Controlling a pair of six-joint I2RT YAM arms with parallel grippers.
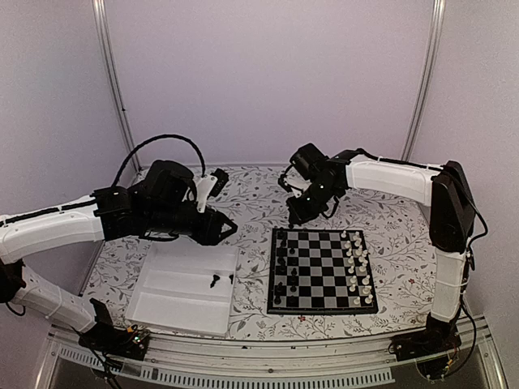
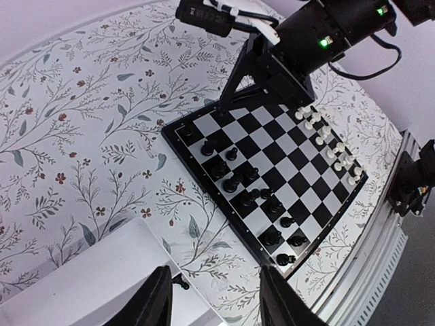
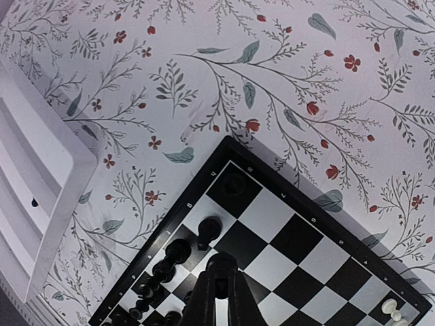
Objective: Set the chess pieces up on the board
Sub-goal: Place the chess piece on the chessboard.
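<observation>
No readable text — only tiny white marks [image 3: 213, 175] on the board [image 3: 297, 206] border, too small to read

Bright, even diffuse light; soft shadows; white tray [image 1: 162, 312] nearly washed out; top view slightly soft.

- White-and-black left arm [image 1: 49, 227], above the ribbed silver rail [image 1: 268, 356]: glossy white tube links, bulky black joint housings.
- Looped over its wrist: thin black cable [image 1: 162, 142].
- Left gripper [image 2: 214, 268]: two matte black flat fingers [image 2: 155, 302].
- White-and-black right arm [image 1: 397, 178], above the same rail: white links, tall black elbow block, black cabling.
- On its black wrist housing: small green light [image 2: 319, 42], lit.
- At the rail: black clamp bases [image 1: 113, 336] under both arms.
</observation>
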